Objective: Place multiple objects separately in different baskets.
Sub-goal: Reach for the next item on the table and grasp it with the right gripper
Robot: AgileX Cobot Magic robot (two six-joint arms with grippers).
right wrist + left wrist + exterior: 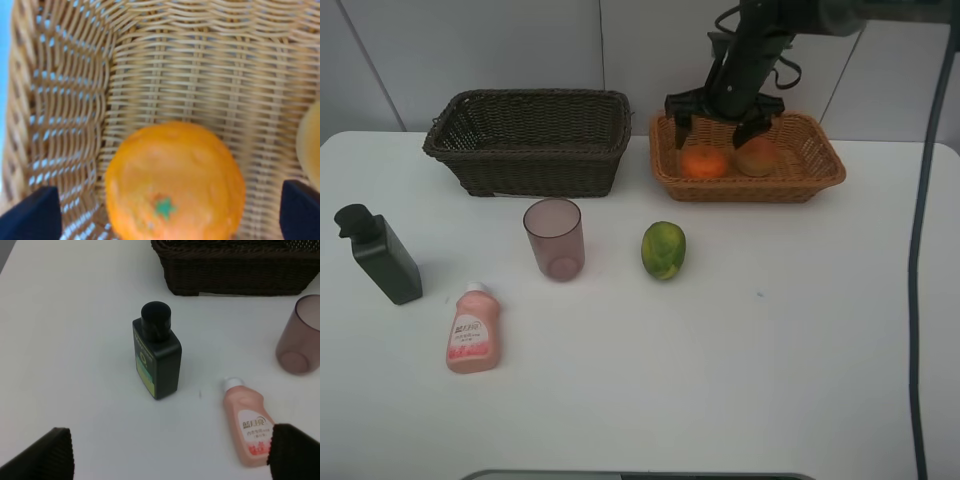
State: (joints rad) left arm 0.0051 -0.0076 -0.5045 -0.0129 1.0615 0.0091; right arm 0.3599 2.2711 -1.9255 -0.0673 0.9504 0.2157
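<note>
My right gripper (717, 122) hangs open over the shallow orange-tan basket (825, 155), just above the orange (703, 161), and holds nothing. The wrist view shows the orange (175, 182) between its spread fingertips (30, 216). The peach-like fruit (757, 157) lies beside the orange in that basket. The mango (663, 250), mauve tumbler (555, 238), dark bottle (380, 258) and pink bottle (473, 330) rest on the table. The dark brown basket (530, 140) holds nothing that I can see. My left gripper (170, 455) is open above the table, near the dark bottle (156, 357) and pink bottle (246, 422).
The white table (770, 360) ends at a white wall behind the baskets. A dark cable (917, 250) hangs down the right side. The left arm is out of the exterior view.
</note>
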